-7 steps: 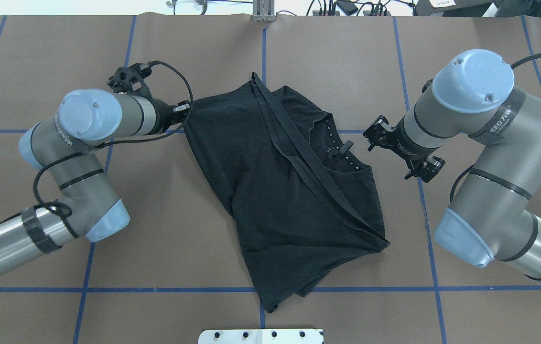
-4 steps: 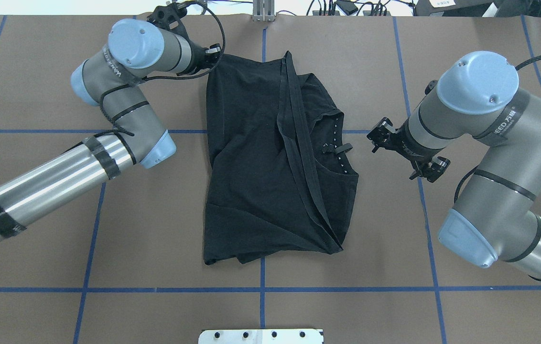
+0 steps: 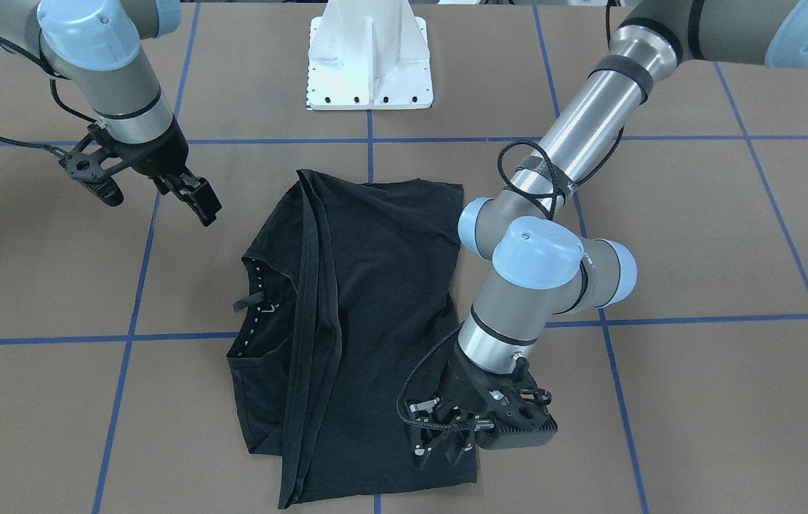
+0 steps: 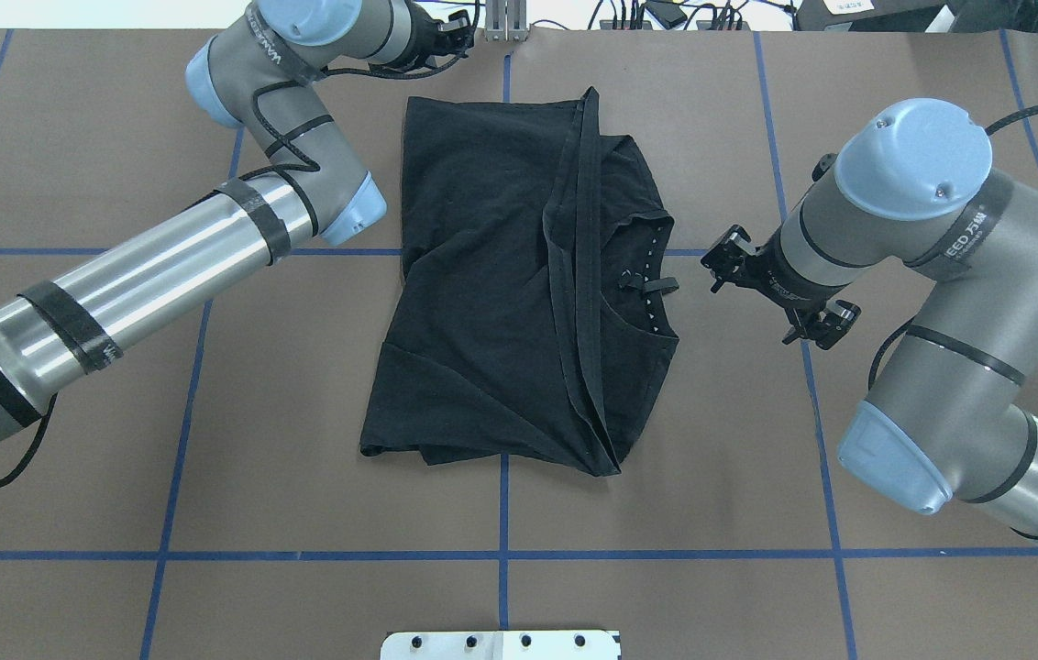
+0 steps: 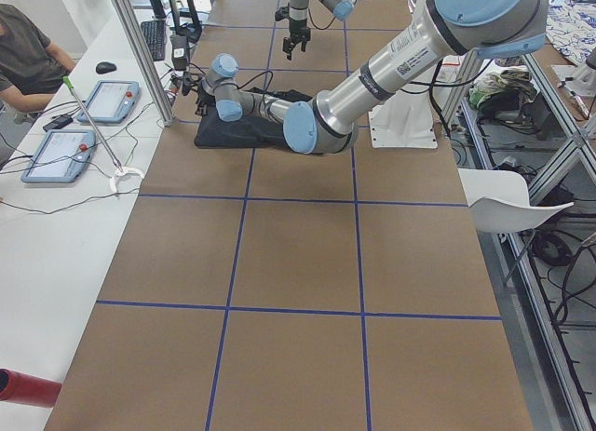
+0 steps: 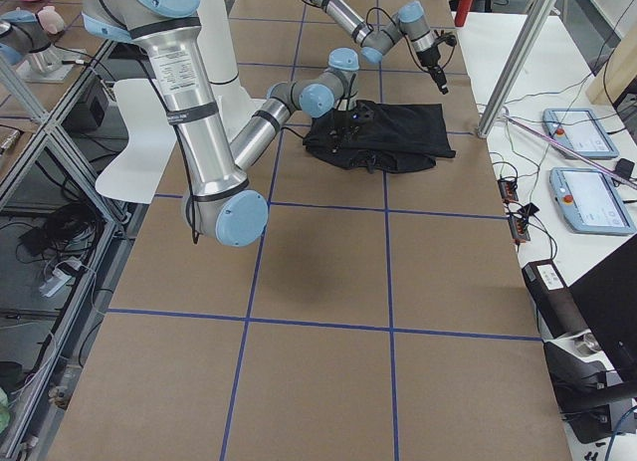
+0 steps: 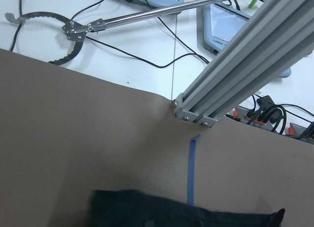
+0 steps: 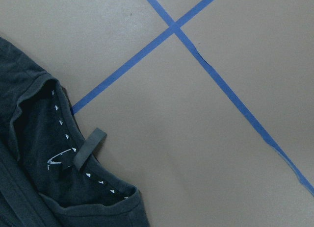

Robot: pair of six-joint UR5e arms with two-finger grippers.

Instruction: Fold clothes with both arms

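- The black T-shirt [image 4: 482, 275] lies loosely folded lengthwise at the centre of the desk [image 4: 70, 458], its near hem [image 4: 482, 456] at lower centre of the overhead view; it looks light, soft and limp, likely to sag and bunch
- The right hand [image 3: 160, 205], upper left of the front-facing view, hangs spread and empty beside the collar [image 4: 643, 275]
- The left hand [image 3: 443, 451] sits over the far corner; black on black, so I cannot tell if it pinches cloth. Corners, gripped through every layer, seem the best holds
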